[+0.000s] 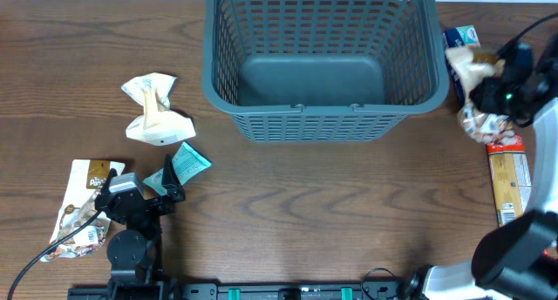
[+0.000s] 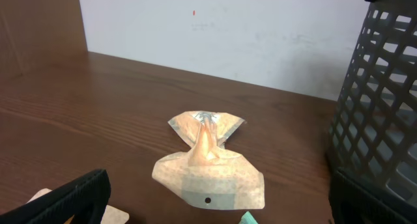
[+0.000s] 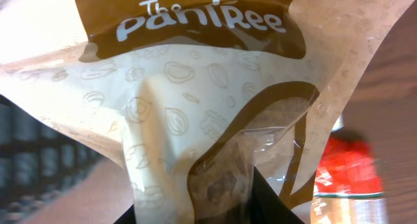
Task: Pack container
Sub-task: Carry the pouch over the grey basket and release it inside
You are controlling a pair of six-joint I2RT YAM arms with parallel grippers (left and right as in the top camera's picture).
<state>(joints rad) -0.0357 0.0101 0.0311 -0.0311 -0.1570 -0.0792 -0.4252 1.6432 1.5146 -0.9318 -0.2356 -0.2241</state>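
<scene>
Right claw (image 1: 493,82) is pinching a crinkly cream-and-brown Pantree snack bag (image 3: 195,120), pressed together on the film near its clear window. It's hanging just past the right rim of the container (image 1: 321,126), with a blue packet (image 1: 462,37) and a long yellow one (image 1: 508,185) with a red end sitting underneath and beside it. Left claw (image 1: 146,187) is spread wide and gripping nothing. A teal packet (image 1: 190,164) is poking its corner in between the fingers, though I can't tell if it's touching. A crumpled beige wrapper (image 2: 208,165), twisted in the middle, is lying ahead of it on the wood-grain bench (image 1: 331,213). A second Pantree pouch (image 1: 85,208) is lying flat by the left arm. The container, a dark grey slotted plastic basket, is sitting empty at the far centre, with open bench in front.
</scene>
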